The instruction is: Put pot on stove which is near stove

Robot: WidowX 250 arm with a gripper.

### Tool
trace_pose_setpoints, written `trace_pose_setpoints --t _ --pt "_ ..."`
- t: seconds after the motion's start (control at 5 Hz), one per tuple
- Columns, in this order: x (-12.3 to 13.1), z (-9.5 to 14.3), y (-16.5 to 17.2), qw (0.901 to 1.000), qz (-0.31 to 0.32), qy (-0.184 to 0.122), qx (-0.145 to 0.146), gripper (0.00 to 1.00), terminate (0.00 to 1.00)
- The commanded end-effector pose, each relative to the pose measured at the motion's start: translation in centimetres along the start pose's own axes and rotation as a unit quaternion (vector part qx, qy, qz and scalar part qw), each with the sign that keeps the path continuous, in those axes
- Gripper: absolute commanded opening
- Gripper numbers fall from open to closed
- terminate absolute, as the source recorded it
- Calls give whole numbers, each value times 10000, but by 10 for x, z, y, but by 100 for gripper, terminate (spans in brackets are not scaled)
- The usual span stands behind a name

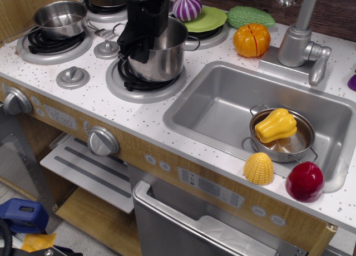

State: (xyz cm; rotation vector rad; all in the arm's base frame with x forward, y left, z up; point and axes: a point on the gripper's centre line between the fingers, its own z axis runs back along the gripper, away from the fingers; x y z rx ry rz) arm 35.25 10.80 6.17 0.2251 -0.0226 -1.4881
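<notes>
gripper point(135, 44) clamped on pot point(158, 54) rim at 9 o'clock, pot upright, centred over stove point(146, 79), seemingly down

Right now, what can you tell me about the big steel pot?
The pot is a tall, shiny steel cylinder, open-topped, with a small loop handle showing on its right side. It stands roughly upright over the black coil stove, covering most of it. The black gripper is at its left rim; whether it rests fully on the coil is unclear.
</notes>
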Motion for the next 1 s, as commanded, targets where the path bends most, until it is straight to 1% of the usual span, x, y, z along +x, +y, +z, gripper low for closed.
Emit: trace_pose_setpoints --t 0.0,0.2,0.4,0.6,0.8 --pt "-10 19 -1 9990 123 35 429 0 0" --pt "-12 16 0 9991 98 -58 399 0 0" --pt "-15 15 2 9985 -24 -137 529 100 0" --pt "-15 15 2 9985 -24 -137 529 100 0" --pt "-15 15 2 9985 -24 -137 529 100 100"
